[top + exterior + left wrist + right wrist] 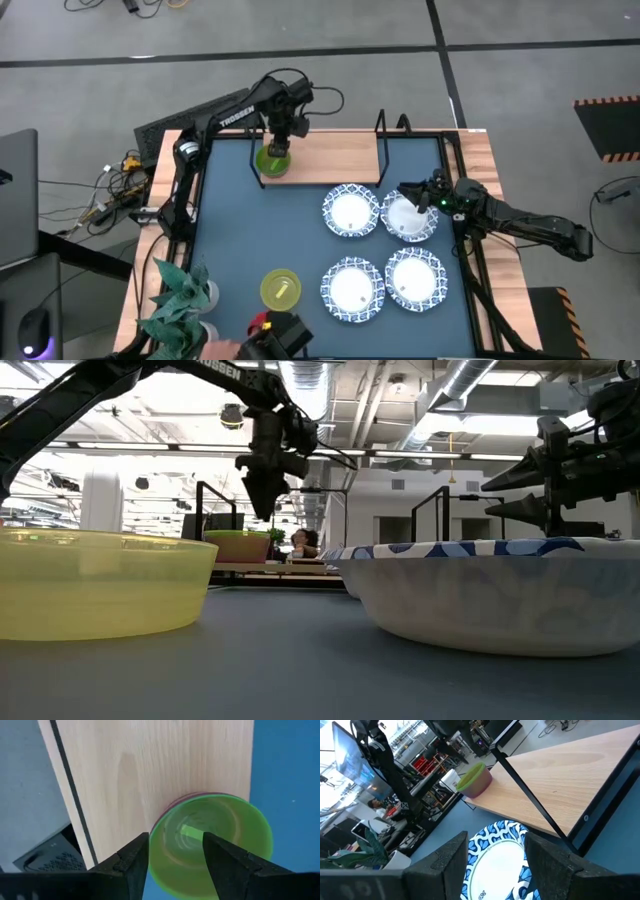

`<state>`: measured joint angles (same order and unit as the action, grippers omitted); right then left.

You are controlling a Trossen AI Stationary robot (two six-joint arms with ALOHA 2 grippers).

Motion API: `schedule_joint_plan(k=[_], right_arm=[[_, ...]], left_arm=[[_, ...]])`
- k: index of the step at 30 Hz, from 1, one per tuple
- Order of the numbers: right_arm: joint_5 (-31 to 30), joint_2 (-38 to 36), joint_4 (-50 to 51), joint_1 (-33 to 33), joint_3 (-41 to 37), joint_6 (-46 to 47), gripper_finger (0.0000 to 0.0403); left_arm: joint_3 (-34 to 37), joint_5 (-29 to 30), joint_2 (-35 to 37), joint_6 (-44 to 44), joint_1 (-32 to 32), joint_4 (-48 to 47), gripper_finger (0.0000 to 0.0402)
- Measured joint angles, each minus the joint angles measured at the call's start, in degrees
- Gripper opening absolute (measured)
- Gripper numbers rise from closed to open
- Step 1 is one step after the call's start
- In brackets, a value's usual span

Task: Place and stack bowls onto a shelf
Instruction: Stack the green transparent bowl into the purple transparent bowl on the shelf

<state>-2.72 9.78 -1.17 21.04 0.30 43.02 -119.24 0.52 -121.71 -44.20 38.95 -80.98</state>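
Shelf [330, 150]: light wooden board with black frame ends, along the far edge of the dark blue table [230, 230].

Green bowl [272, 161]: on the shelf's left end, nested in a purple bowl [172, 805] whose rim shows only as a thin edge in the left wrist view; side-on in the right wrist view, green over purple [474, 779].

Left gripper [281, 140]: directly above the green bowl, fingers parted, nothing between them; clear of the bowl in the low view [266, 492].

Right gripper [418, 193]: at the table's right side, over the far right patterned bowl [410, 216]; fingers spread apart, empty, above the rim in the low view.

White bowls with blue patterned rims: four on the table in a two-by-two block, far left [351, 211], far right as above, near left [352, 288], near right [414, 279]; the far pair just beside each other.

Yellow bowl [280, 288]: on the table, left of the near left patterned bowl, well apart from the shelf.

Red bowl [259, 322]: at the near table edge, mostly hidden by a dark object [285, 335].

Green plant [180, 300]: at the near left corner.
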Motion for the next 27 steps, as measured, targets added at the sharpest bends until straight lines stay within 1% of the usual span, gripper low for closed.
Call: schedule_joint_plan(k=[6,8,12,15,19,27], right_arm=[[0.0,0.0,0.0,0.0,0.0,0.0,0.022],[0.0,0.0,0.0,0.0,0.0,0.0,0.022],[0.1,0.0,0.0,0.0,0.0,0.0,0.022],[0.1,0.0,0.0,0.0,0.0,0.0,0.022],[0.2,0.0,0.0,0.0,0.0,-0.2,0.022],[0.1,0.0,0.0,0.0,0.0,-1.5,0.022]], left_arm=[[4.6,0.4,0.0,-2.5,0.3,1.7,0.0171],[6.8,0.6,0.0,-2.7,0.3,3.8,0.0171],[9.4,3.4,-0.1,-3.1,0.3,8.5,0.0171],[9.9,3.4,-0.1,-3.0,0.3,11.9,0.0171],[9.9,3.3,-0.1,-1.6,-0.1,11.7,0.0171],[9.9,3.0,-0.1,1.5,-1.6,15.5,0.0171]])
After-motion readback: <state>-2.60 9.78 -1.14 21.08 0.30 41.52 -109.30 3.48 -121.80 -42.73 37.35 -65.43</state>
